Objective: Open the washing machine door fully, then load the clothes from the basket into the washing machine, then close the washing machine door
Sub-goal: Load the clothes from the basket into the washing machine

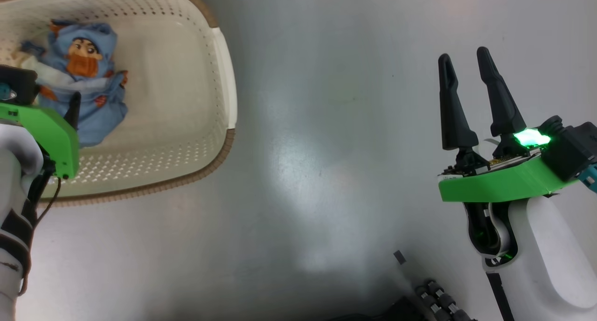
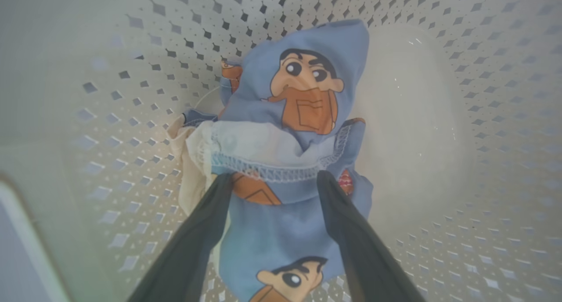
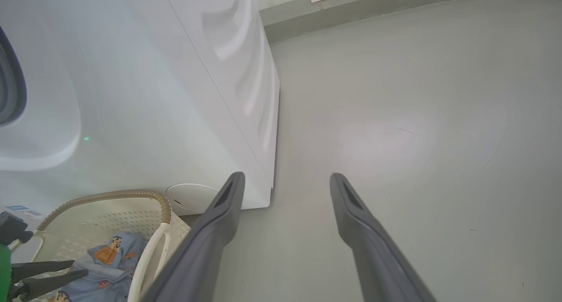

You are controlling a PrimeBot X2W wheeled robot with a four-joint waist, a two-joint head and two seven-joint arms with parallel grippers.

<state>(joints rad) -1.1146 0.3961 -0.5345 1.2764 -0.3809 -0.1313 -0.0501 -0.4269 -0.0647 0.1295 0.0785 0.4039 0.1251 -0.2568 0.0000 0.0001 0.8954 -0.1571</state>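
Note:
The cream basket (image 1: 224,78) with a brown rim stands on the floor at the upper left. The clothes (image 1: 88,87) lie bunched inside it, light-blue cloth with orange cartoon faces and a cream-white part. My left gripper (image 2: 274,177) is down in the basket (image 2: 109,117), open, its fingertips (image 2: 224,183) straddling a fold of the clothes (image 2: 303,87). My right gripper (image 1: 464,55) hangs open over bare floor, holding nothing. The white washing machine (image 3: 175,95) stands behind the basket (image 3: 109,194) in the right wrist view. The washing machine door is partly in view at the left edge.
Grey floor (image 1: 326,148) spreads between the basket and my right arm. A dark ribbed part (image 1: 433,297) lies at the bottom edge. A white round disc (image 3: 193,196) sits at the machine's foot. A wall skirting (image 3: 351,8) runs along the far side.

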